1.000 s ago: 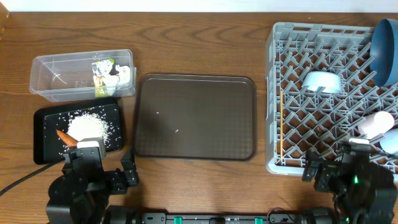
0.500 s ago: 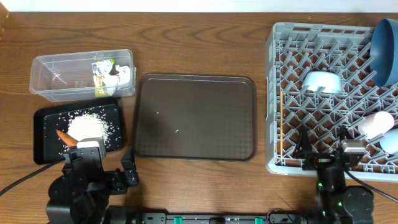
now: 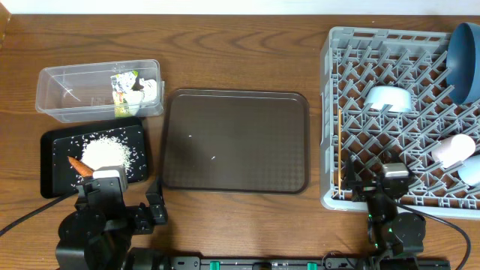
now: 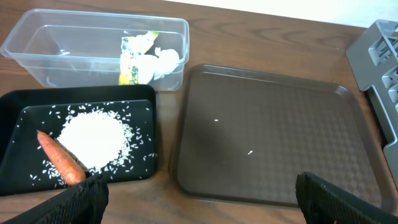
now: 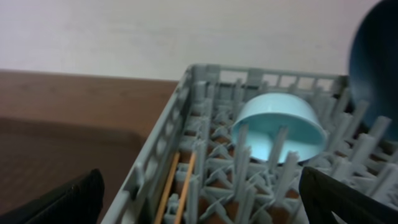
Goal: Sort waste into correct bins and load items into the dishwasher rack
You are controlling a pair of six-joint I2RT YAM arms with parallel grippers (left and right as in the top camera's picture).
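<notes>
Chopsticks (image 5: 166, 186) are noted inside the dishwasher rack (image 5: 168, 124), just ahead of and between the right jaws, which are spread wide and empty. Left jaws are likewise spread and empty, with the black tray (image 4: 18, 124) ahead.

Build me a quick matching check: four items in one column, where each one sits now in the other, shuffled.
Items:
1. carrot stick
2. printed wrapper
3. chopsticks
4. dark blue plate

Places:
A. clear tub
B. left edge of the rack
C. top-right corner of the rack in the overhead view
D. black tray

Pairs: 1-D, 2-A, 3-B, 4-C
</notes>
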